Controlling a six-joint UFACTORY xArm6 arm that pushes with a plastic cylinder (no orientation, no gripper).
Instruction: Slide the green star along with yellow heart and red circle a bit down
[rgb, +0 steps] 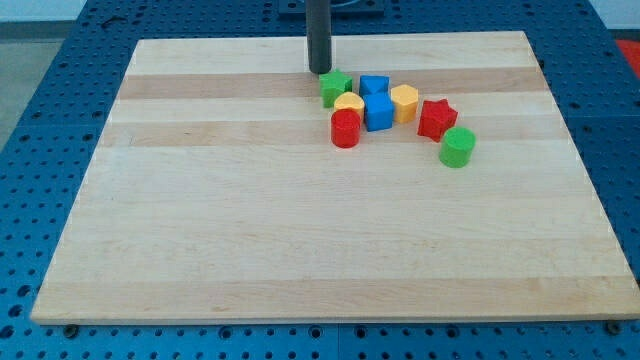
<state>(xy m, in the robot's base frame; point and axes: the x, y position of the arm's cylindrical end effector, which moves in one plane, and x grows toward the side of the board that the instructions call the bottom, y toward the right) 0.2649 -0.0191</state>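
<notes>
Pale wood board (300, 240) on a blue pegboard bench (40, 120); no brand, label or writing readable anywhere.

My tip (319, 73) is down on the board near its top edge, slightly left of centre. It's a bare rod, so nothing is clenched or grasped; it just stands at the upper-left side of the green star (335, 88), v. close, can't tell if actually touching.

Working outward from the tip:
- Green star sits just below-right of it.
- Yellow heart (349, 102) is just below-right of the star, touching or nearly.
- Red circle (345, 129), a cylinder, is right below the heart, against it.
- Blue block (374, 86), shape unclear, lies to the right of the star, approx. level w/ it.
- Blue cube (379, 112) is just below that one, beside the heart on its right.
- Yellow block (404, 103), roughly hexagonal, is next to the blue pair on the right.
- Red star (436, 119) is farther right, a little lower.
- Green cylinder (457, 147) is farthest from the tip, below-right of the red star, close by it.

Edges & room: the cluster is bunched in the board's upper part, right of centre. Board's top edge is near, just above the tip. Below the red circle the wood runs open all the way to the bottom edge; wide open wood also to the tip's left. Right of the green cylinder there's some open board before the right edge.
</notes>
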